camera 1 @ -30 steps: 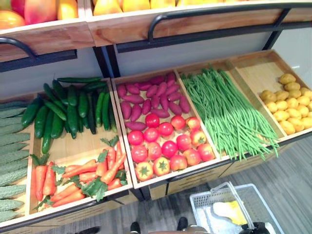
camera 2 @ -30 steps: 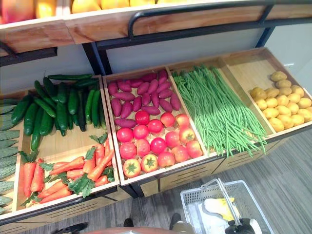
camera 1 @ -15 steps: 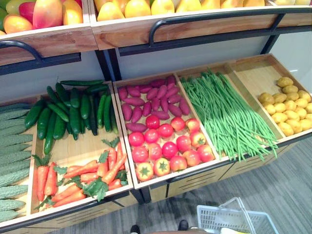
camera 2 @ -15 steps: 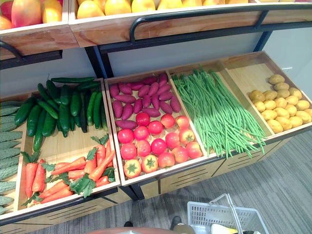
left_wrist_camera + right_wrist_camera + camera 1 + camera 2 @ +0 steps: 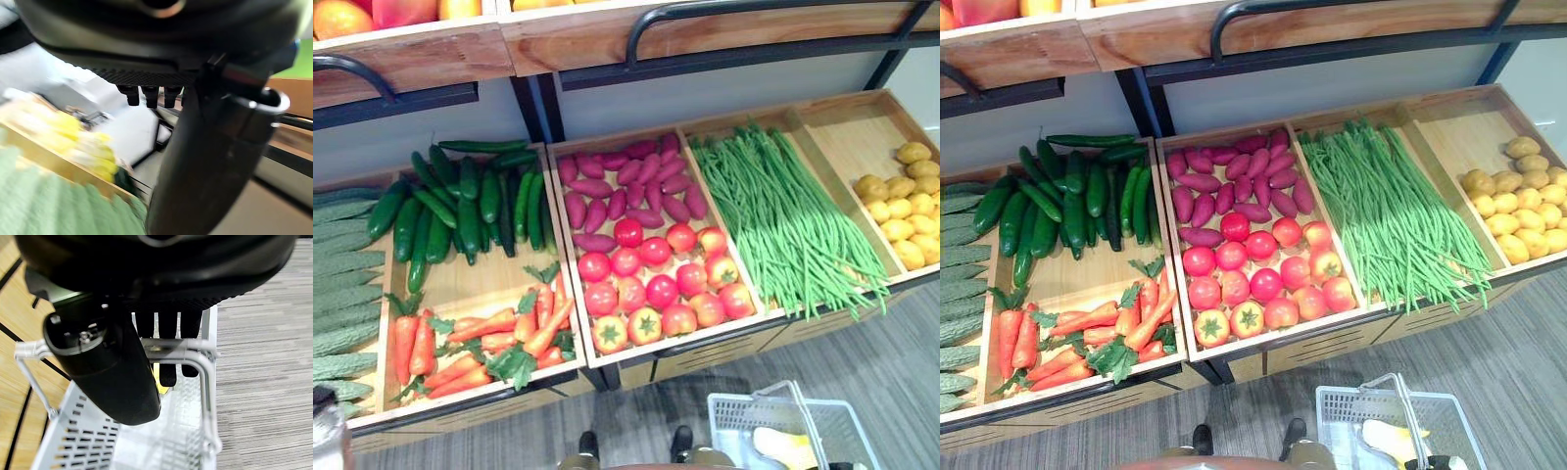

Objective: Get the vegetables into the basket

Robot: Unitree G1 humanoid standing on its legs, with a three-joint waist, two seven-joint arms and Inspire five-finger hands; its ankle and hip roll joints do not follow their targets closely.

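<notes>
Basket: we see the white slotted basket [image 5: 1410,431] low and right of centre in the eye views, on the grey floor [image 5: 1518,343] in front of the produce stand [image 5: 1273,348]; a yellow item [image 5: 1393,438] lies inside it.
Right robot hand: in the right wrist view our right robot hand [image 5: 161,328] has its fingers [image 5: 167,355] hooked over the basket's handle [image 5: 193,352], so it grips that handle; the thumb stands beside them.
Left robot hand: in the left wrist view our left robot hand [image 5: 166,63] hangs free with short finger ends [image 5: 149,95] showing past its bulk; we cannot tell whether they are curled or straight, and we see nothing held.
Vegetables: all lie in the stand's wooden bins. Cucumbers [image 5: 460,201] fill the upper half of one bin at left, carrots [image 5: 484,338] its lower half, and pale ridged gourds [image 5: 340,284] run along the left edge.
Centre bin: purple sweet potatoes [image 5: 626,186] sit in its upper half, red tomatoes [image 5: 656,284] in its lower half, the two groups touching.
Right bins: long green beans [image 5: 783,220] fill the bin right of centre; yellow potatoes [image 5: 901,201] lie at the far right.
Top shelf: fruit [image 5: 372,12] shows at the upper left edge.
</notes>
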